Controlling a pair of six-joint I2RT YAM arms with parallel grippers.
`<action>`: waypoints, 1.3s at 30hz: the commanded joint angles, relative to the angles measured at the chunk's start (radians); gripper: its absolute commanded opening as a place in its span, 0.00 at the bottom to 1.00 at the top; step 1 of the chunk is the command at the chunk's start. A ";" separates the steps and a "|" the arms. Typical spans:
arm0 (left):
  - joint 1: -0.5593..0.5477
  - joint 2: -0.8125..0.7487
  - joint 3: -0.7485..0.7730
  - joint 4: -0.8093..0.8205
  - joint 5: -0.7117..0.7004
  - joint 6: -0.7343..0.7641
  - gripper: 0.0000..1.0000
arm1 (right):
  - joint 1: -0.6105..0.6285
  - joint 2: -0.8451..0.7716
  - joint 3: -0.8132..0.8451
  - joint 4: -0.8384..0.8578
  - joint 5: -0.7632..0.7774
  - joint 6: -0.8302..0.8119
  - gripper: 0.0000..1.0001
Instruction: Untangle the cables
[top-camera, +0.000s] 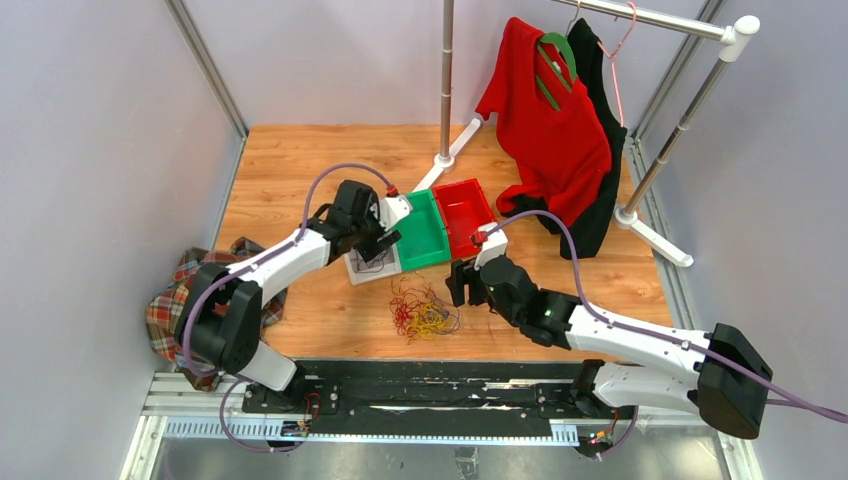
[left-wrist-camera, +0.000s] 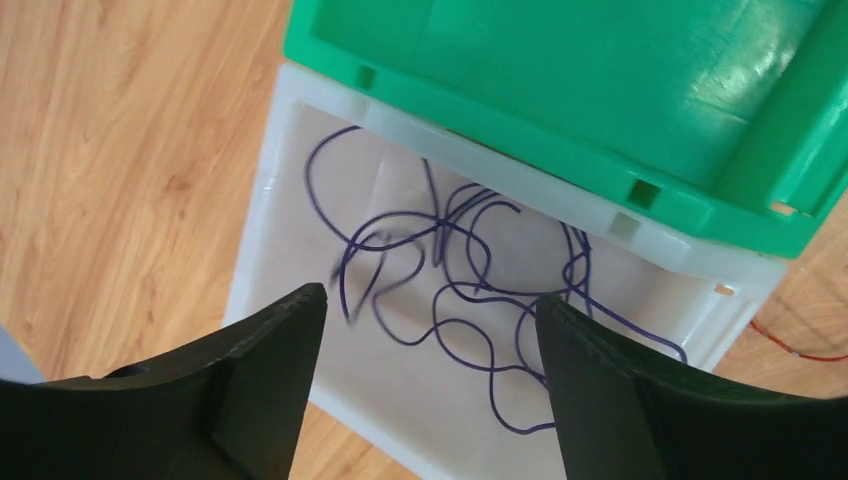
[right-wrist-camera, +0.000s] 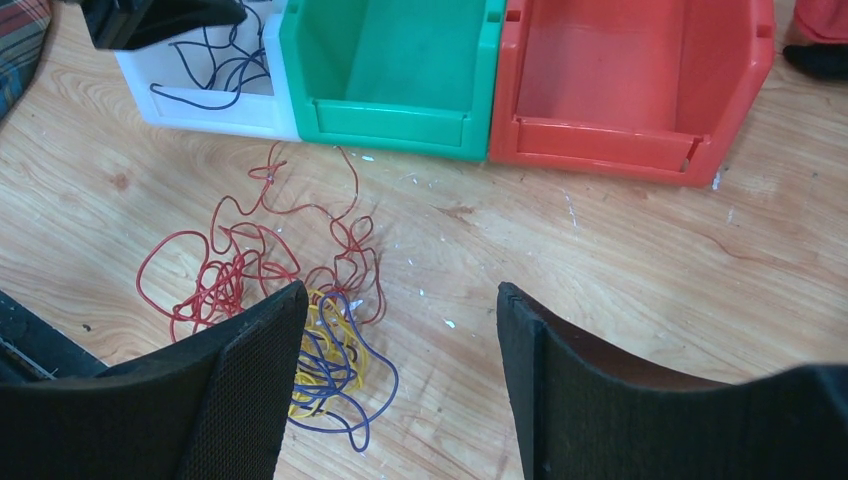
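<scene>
Green plastic bin (top-camera: 425, 235): white bin (left-wrist-camera: 262, 210) at left holds looped purple cable (left-wrist-camera: 440, 232); red bin (right-wrist-camera: 600, 140) at right; thin tangled cables (top-camera: 428, 318) in front (wood-grain desk (top-camera: 300, 170)). Left claw (left-wrist-camera: 430, 300), right claw (right-wrist-camera: 402, 290): released.

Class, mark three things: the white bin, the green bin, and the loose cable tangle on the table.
white bin (left-wrist-camera: 262, 215), left wrist view, on its left wall.
green bin (right-wrist-camera: 390, 125), right wrist view, on its front wall.
cable tangle (top-camera: 425, 314), top external view, on the yellow middle of the heap.
</scene>
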 joint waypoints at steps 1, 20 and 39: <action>0.045 -0.051 0.080 -0.042 0.060 -0.042 0.84 | -0.013 0.014 0.020 -0.009 -0.007 0.002 0.69; 0.062 -0.270 -0.111 -0.169 0.060 -0.241 0.85 | -0.015 0.007 0.000 -0.020 -0.061 0.019 0.70; 0.166 -0.100 -0.095 0.060 -0.001 0.002 0.66 | 0.058 0.157 -0.031 0.028 -0.226 0.114 0.65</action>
